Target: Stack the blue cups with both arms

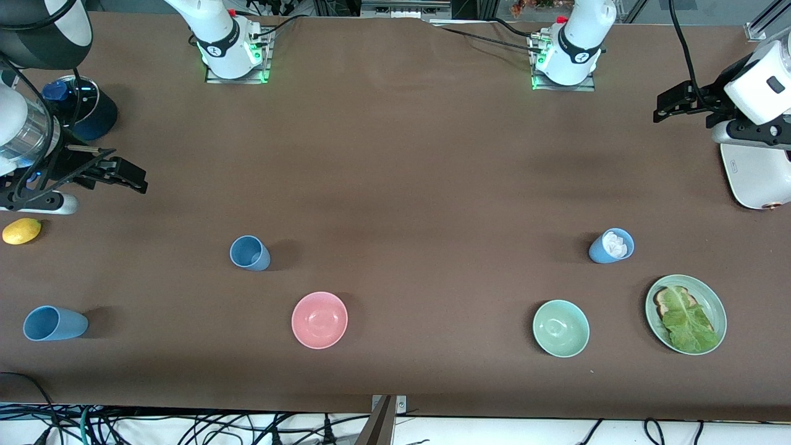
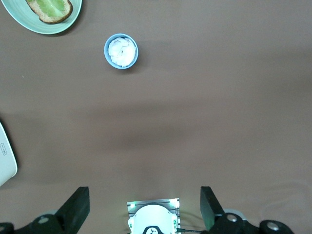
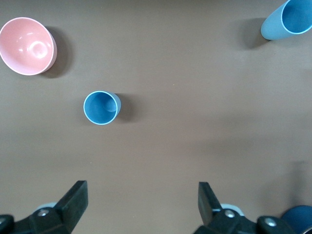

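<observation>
Evidently not yet begun, both arms wait high with wide, empty jaws, the right end effector [image 1: 126, 175] and left end effector [image 1: 670, 102] over the brown table [image 1: 395, 154], and three matte light-blue tumblers [image 1: 250, 253] stand scattered around the glossy pink bowl [image 1: 319, 319].

Desk [image 1: 395, 154] inventory. Toward the right arm's end: lemon [image 1: 21, 231]; first cup [image 1: 54, 323], nearer the front camera than the lemon; second cup [image 1: 249, 253]; first bowl [image 1: 319, 319], nearer the camera than that cup. Toward the left arm's end: third cup [image 1: 611, 246] with crumpled paper [image 1: 615, 243] inside; second bowl [image 1: 560, 328]; plate [image 1: 717, 304] carrying toast [image 1: 666, 299] and a leaf [image 1: 688, 320].
</observation>
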Action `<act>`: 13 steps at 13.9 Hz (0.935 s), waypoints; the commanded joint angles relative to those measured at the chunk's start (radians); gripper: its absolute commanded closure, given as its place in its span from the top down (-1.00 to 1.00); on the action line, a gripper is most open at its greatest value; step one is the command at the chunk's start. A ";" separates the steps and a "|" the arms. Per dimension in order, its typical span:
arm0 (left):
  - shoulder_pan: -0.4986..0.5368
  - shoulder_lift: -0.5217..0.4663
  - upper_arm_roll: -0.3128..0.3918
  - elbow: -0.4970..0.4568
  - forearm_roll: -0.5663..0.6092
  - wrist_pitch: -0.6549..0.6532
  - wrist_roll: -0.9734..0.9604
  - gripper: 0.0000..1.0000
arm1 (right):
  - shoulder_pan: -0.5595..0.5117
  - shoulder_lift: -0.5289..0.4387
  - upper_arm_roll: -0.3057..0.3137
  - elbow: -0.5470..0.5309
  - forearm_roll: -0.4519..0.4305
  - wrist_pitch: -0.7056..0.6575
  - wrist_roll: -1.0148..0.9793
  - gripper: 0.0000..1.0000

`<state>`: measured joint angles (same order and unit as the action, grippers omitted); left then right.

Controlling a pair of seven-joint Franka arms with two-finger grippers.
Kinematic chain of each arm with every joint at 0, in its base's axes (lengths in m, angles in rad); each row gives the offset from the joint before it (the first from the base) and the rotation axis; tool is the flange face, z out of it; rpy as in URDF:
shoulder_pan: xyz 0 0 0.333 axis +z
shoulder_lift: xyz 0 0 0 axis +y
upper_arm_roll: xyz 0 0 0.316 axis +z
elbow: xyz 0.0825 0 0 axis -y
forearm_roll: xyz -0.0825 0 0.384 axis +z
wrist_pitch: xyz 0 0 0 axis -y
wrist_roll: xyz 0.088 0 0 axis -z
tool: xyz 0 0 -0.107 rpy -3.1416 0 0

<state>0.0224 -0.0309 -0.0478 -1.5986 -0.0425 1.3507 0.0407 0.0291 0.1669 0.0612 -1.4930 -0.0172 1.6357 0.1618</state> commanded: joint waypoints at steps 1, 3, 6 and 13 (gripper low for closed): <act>0.002 -0.012 -0.004 -0.004 0.007 0.001 0.016 1.00 | -0.005 -0.018 0.008 0.004 0.016 -0.019 0.018 1.00; 0.002 -0.012 -0.004 -0.004 0.007 0.001 0.016 1.00 | -0.003 -0.006 0.009 0.022 0.019 -0.019 0.021 1.00; 0.002 -0.012 -0.004 -0.003 0.007 0.001 0.016 1.00 | -0.005 -0.006 0.006 0.022 0.029 -0.019 0.019 1.00; 0.002 -0.012 -0.004 -0.003 0.007 0.001 0.016 1.00 | -0.014 -0.001 0.005 0.020 0.033 0.000 0.028 1.00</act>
<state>0.0224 -0.0309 -0.0478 -1.5986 -0.0425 1.3507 0.0407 0.0220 0.1641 0.0593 -1.4895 -0.0030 1.6384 0.1816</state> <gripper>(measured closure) 0.000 0.000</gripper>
